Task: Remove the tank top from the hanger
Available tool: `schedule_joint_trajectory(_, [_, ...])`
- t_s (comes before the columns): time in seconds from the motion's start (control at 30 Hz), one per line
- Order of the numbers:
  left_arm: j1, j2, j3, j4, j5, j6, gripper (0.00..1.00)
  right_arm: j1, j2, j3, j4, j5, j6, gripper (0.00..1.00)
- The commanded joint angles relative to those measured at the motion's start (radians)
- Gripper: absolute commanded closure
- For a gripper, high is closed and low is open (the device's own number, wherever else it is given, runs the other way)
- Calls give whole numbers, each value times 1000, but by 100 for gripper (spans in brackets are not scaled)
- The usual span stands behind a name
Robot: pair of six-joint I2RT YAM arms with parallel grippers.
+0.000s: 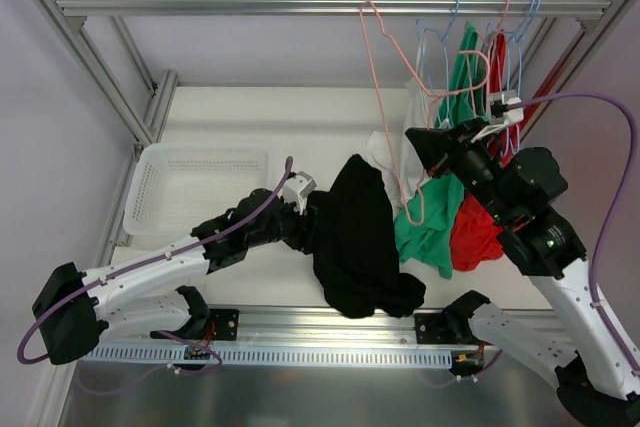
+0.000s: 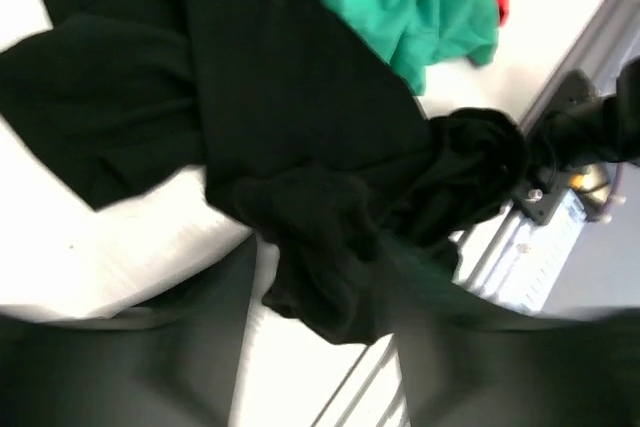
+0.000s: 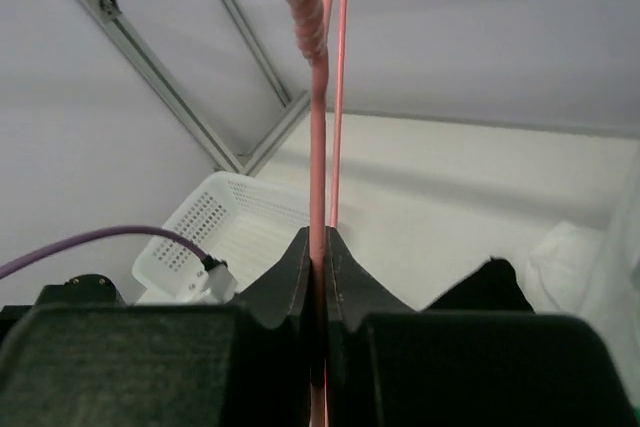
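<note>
Both arms (image 1: 150, 272) have white link shells with black joint housings and black bases bolted to the table's near rail. A purple cable (image 1: 610, 197) loops along each arm from shoulder to wrist, and a green light glows on the right arm's (image 1: 560, 277) black elbow housing. The left gripper (image 1: 298, 190) has a pale grey wrist block, and the right gripper's (image 3: 320, 277) fingers (image 3: 285, 287) are matte black wedges.

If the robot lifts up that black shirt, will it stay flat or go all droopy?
Probably droopy: the black tank top already lies crumpled in soft folds by the open left gripper. It looks thin, so likely light. It shouldn't roll, just sag and bunch.
</note>
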Motion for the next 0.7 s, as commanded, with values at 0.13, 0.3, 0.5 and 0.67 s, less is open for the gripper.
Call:
schedule_joint_trajectory(0.13, [-6,-20,171,-148,-127,16,1,29,121,176,-498,194,-76,100])
schedule_joint_trajectory(0.3, [-6,-85,164,-184,-156,18,1,31,297,424,-581,237,-116,100])
schedule_joint_trajectory(0.5, [-6,-122,141,-221,-162,12,1,34,572,761,-604,344,-190,100])
schedule_joint_trajectory(0.67, [-6,-146,128,-246,-188,12,1,43,820,1023,-667,379,-216,100])
